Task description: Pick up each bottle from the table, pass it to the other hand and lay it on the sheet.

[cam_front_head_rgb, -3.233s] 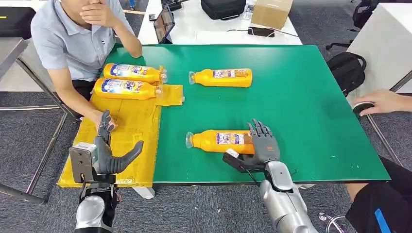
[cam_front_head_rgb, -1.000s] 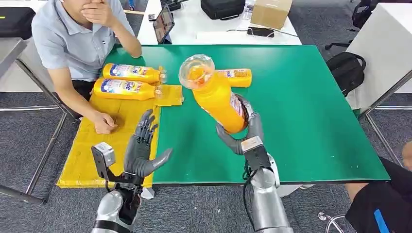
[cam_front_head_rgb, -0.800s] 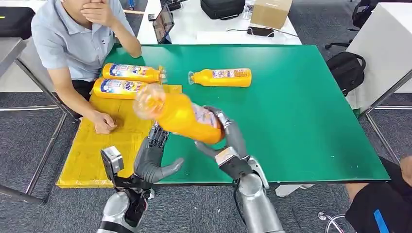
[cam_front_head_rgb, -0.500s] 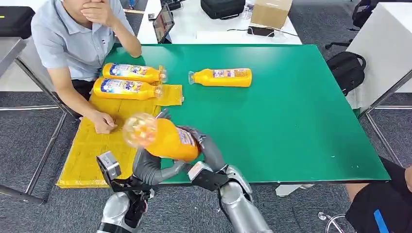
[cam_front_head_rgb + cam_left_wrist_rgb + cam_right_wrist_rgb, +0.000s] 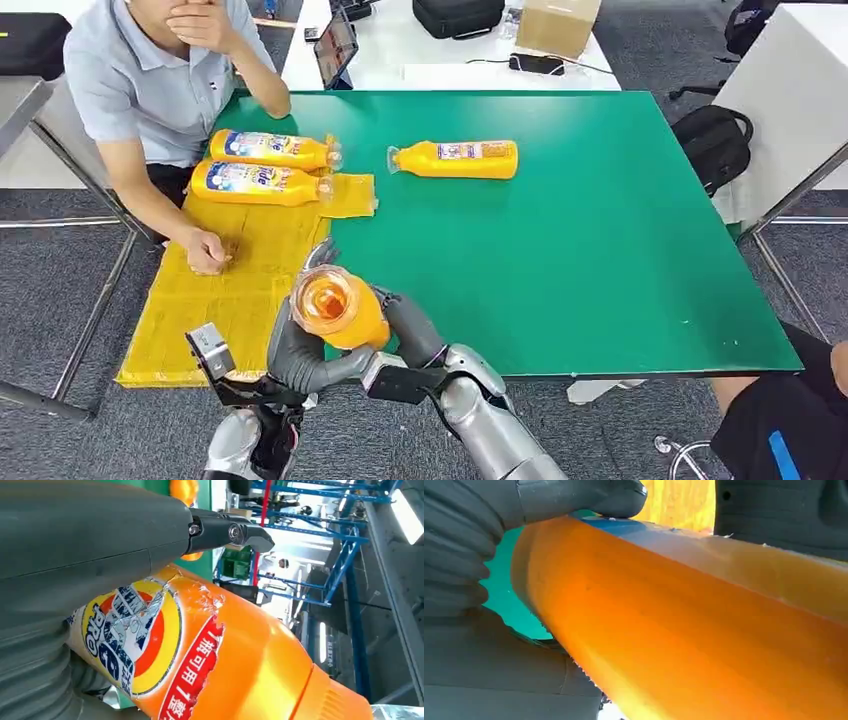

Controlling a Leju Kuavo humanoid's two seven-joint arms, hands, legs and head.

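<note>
Two hands on one bottle [image 5: 335, 305] in our head view, at 6 o'clock over the table's [image 5: 600, 250] near edge beside the sheet [image 5: 240, 270], cap toward the camera. Right hand [image 5: 405, 325] wraps its base; left hand [image 5: 295, 350] cups it from the side. Two bottles lie on the sheet at 11, one on the table at 12. Left wrist view: finger reaching out past the label. Right wrist view: fingers [image 5: 589, 497] curled round the body. We judge it full, heavy, slick; grip mid-body.
</note>
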